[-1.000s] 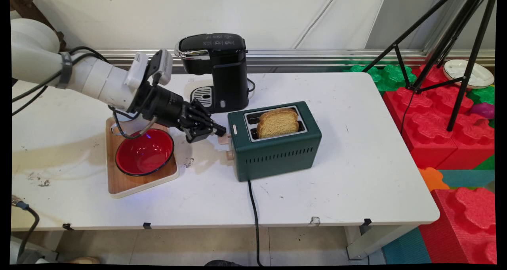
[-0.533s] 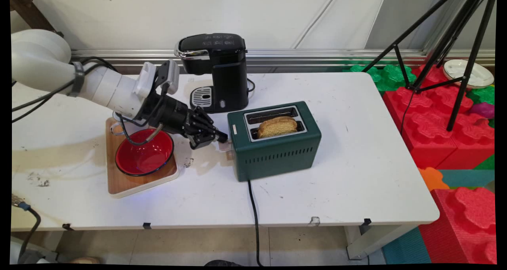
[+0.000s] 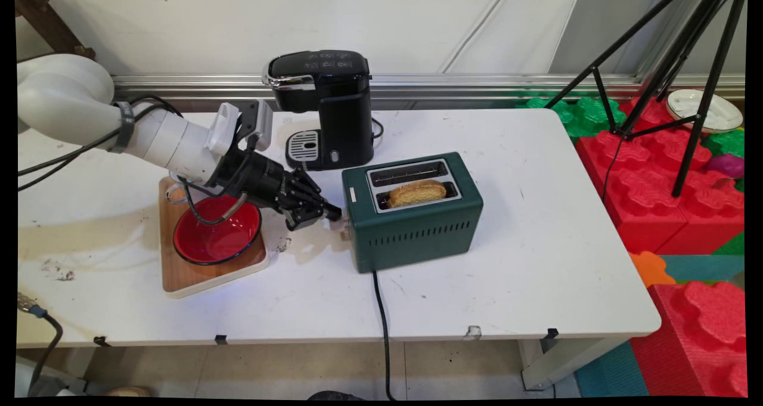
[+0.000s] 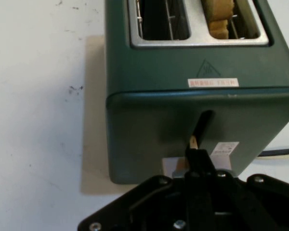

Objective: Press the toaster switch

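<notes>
Toaster (image 3: 417, 227), dark green, sitting near the middle of the white counter (image 3: 536, 263), with its black cord (image 3: 381, 310) running off the near edge. Standing just behind the toaster's left end, a black coffee machine (image 3: 334, 108). Lying left of the toaster, a wooden board (image 3: 197, 278), carrying a red bowl (image 3: 217, 233). Sitting low in the nearer slot of the toaster, a slice of brown bread (image 3: 417, 192), with only its top crust peeking out. Staying empty, the farther slot.

Reaching in from the left over the red bowl, the white arm with its black pincer (image 3: 331, 213). Pointing at the left end of the toaster, right at the pale lever (image 3: 335, 222) low down on that end.

Looking along the hand now: green end wall of the toaster (image 4: 154, 120) filling most of the view, with the bread (image 4: 219, 19) showing at the top right. Running down the end wall, a dark slit (image 4: 202, 122) for the lever. Pincer (image 4: 196, 144) closed tight, both fingers pressed together with nothing held between them, the tip sitting on the lower part of the slit. Peeking out just beside the fingers, at the bottom of the end wall, the pale lever (image 4: 173, 166), touching or almost touching the pincer.
</notes>
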Controlling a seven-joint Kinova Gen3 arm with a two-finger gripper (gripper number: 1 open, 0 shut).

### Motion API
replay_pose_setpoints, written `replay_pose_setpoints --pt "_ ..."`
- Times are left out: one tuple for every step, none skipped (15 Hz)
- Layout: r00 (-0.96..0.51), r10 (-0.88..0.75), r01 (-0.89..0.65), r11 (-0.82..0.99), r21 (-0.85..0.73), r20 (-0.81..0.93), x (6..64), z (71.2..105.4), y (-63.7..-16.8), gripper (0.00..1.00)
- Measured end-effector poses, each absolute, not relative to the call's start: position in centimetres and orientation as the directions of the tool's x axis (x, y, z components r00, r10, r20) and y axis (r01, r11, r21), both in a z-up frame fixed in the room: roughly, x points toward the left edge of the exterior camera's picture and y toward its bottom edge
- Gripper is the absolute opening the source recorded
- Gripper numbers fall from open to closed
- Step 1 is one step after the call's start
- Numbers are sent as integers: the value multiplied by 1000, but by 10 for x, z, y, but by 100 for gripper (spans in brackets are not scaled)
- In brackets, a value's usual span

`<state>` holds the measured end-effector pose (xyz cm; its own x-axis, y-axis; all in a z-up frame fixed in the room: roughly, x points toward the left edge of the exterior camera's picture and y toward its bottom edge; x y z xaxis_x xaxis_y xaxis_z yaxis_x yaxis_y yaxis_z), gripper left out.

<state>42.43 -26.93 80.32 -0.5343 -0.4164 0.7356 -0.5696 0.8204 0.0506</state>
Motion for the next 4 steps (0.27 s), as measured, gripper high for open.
replay_pose_setpoints --pt "-535 -416 -569 821 50 735 424 802 -269 0" --pt "-536 -416 -569 821 50 734 425 802 -269 0" --pt "-538 -416 -568 821 49 733 425 801 -269 0" --pt "-539 -416 -568 821 49 732 426 800 -269 0"
